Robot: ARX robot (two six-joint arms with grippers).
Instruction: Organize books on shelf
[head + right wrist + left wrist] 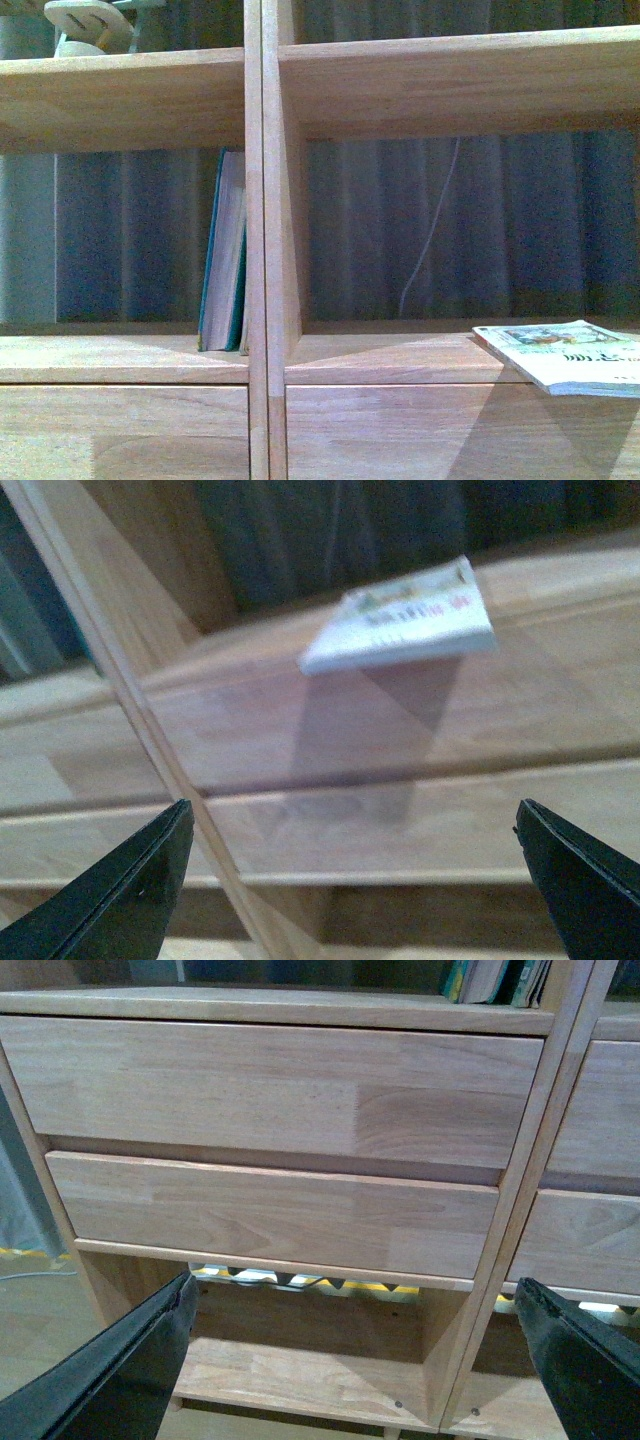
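Thin teal-covered books point(222, 255): upright, left compartment of light-wood bookcase point(420, 75), against divider.
White illustrated paperback point(565, 357): flat in right compartment, overhanging front edge.
Left end effector point(352, 1288): wide, empty.
Right end effector point(352, 810): wide, empty.

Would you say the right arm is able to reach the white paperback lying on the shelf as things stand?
Probably yes. The right gripper is open and faces the white paperback, which lies flat, overhanging the edge of the shelf, with nothing visible between them.
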